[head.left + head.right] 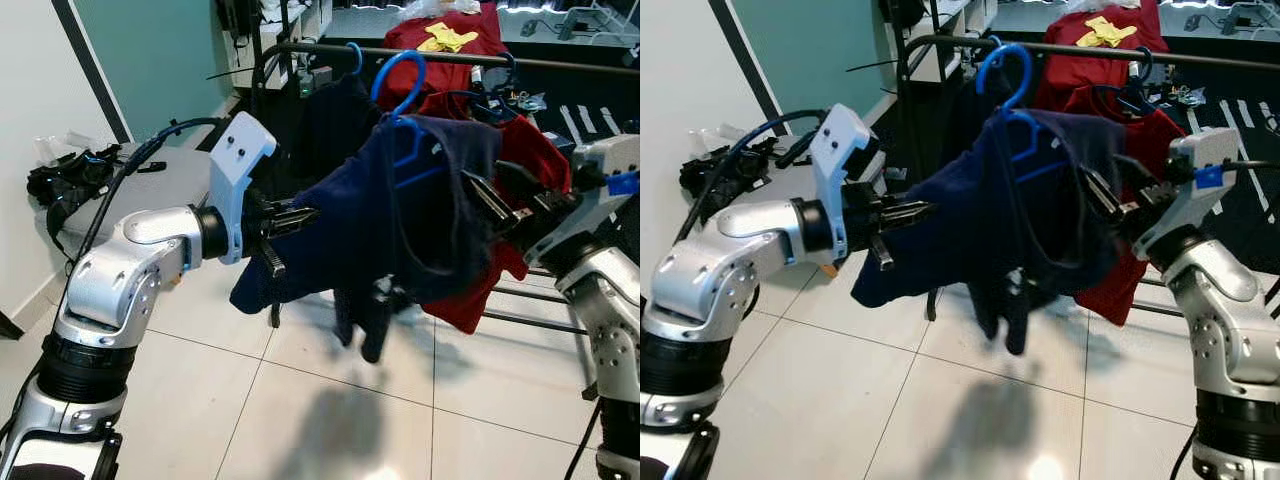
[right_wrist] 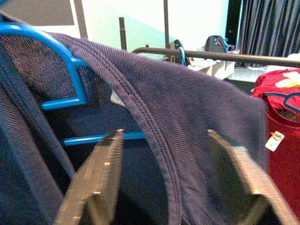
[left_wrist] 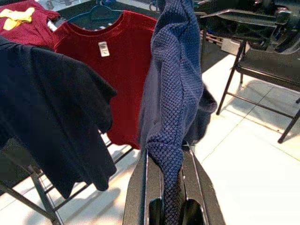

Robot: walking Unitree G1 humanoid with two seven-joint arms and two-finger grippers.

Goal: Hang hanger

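A blue hanger (image 1: 398, 75) carries a navy shirt (image 1: 400, 230) and is held up in front of the dark clothes rail (image 1: 570, 63). Its hook reaches about the rail's height, and the right wrist view shows the rail (image 2: 211, 55) well behind it. My left gripper (image 1: 300, 216) is shut on the shirt's knitted sleeve (image 3: 176, 93) and pulls it out to the left. My right gripper (image 1: 500, 205) is open under the shirt's right shoulder. The fabric (image 2: 187, 108) hangs just beyond its spread fingers (image 2: 101, 178), next to the hanger's blue bar (image 2: 84, 139).
On the rail hang a black shirt (image 1: 330, 120) on a blue hanger and one red shirt (image 1: 525, 150), (image 1: 450, 40). The rack's lower bars (image 1: 535, 320) cross the tiled floor at right. A grey box (image 1: 150, 180) and black cables (image 1: 60, 185) lie by the left wall.
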